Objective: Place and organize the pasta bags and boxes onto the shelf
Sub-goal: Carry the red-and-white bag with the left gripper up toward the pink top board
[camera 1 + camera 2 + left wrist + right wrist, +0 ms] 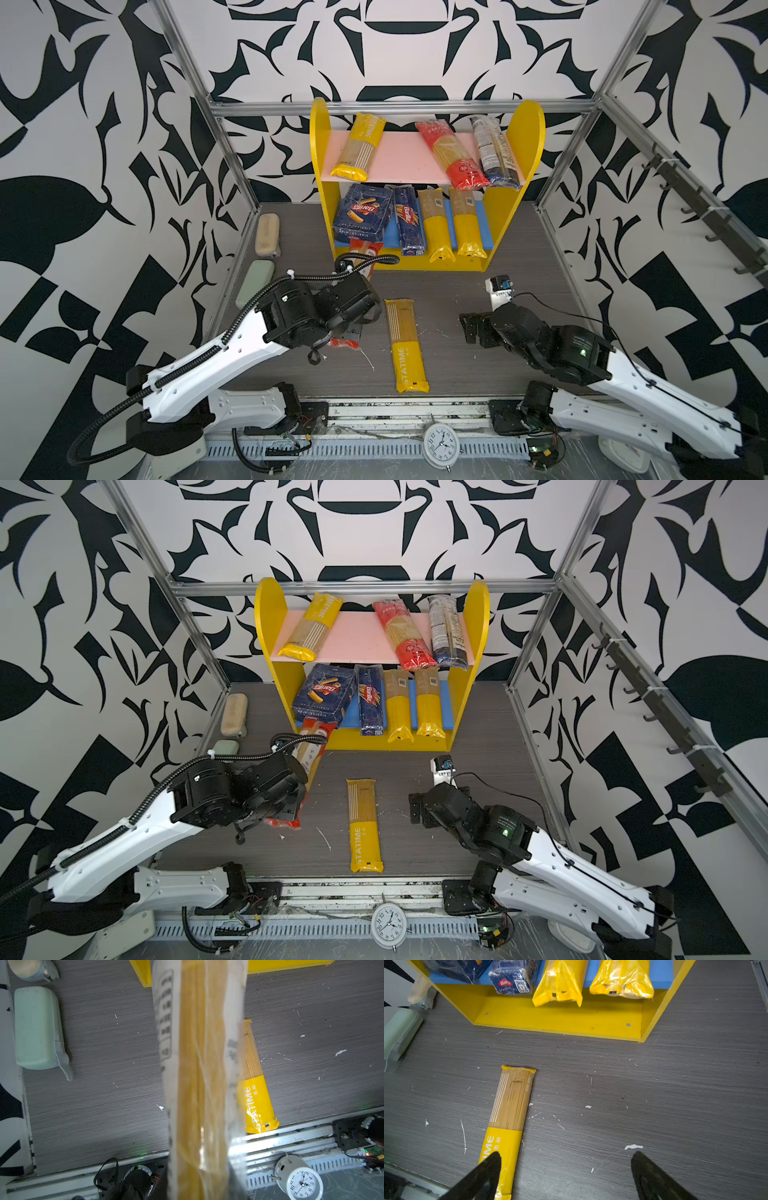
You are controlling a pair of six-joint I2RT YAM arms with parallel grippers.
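Clamping left gripper (pixel 291 807): its fingers are hidden under the wrist in both top views; they are closed tight on the red-ended bag (pixel 199 1084).
Red-ended bag: it runs straight out past the left fingers and fills the middle of the left wrist view. In a top view it is tilted, its far end over the low front corner of the shelf (pixel 525 137). Whether its red end rests on the table (pixel 457 365) I cannot tell.
Right gripper (pixel 566 1155): the black fingers (pixel 488 1176) are spread wide with nothing between them but bare table.
Loose yellow bag (pixel 405 345): it lies flat on the table, between the two grippers. In the right wrist view one finger overlaps its printed end; contact cannot be told.
Shelf: it stands beyond both sets of fingertips, well apart from the right ones.
Pink upper board: holds the upper yellow bag (pixel 359 145), the red bag (pixel 451 156) and the dark blue bag (pixel 494 151), the last two side by side.
Blue lower board: holds the wide box (pixel 363 214), the narrow box (pixel 409 222), the third yellow bag (pixel 434 224) and the fourth yellow bag (pixel 467 222), their ends overhanging toward the fingers.
Beside the left arm: the beige case (pixel 267 235) and the green case (pixel 255 282) lie along the wall.
Behind both grippers: a white clock (pixel 441 446).
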